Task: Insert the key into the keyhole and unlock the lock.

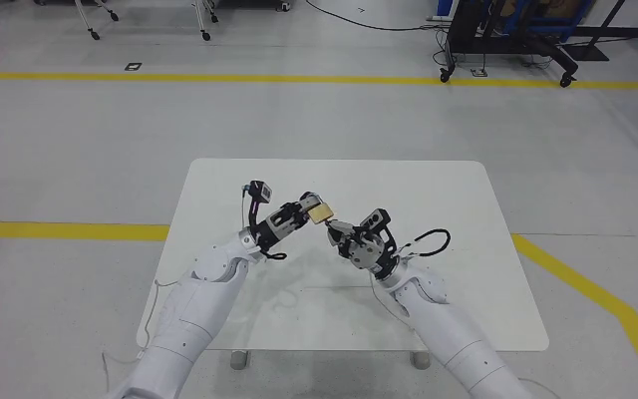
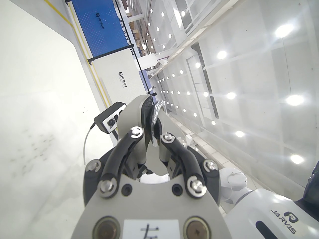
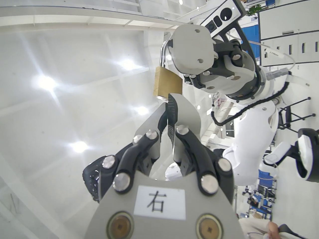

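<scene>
Right wrist view: left gripper point(image 3: 174, 50) clamps shackle point(image 3: 162, 53) — bracing brass padlock point(image 3: 167, 84) (for insertion) — right gripper point(image 3: 169, 105) pinches key point(image 3: 162, 97).

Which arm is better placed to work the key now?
Right. The right claw is shut on what looks like the key, right under the lock. The left claw is clamped on the shackle, holding the lock above the table, so it should just steady it.

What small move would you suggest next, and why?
Probably a gentle twist of the right claw to turn the key: its shut tips sit close under the padlock, just a sliver of key showing, while the left claw grips the shackle.
</scene>
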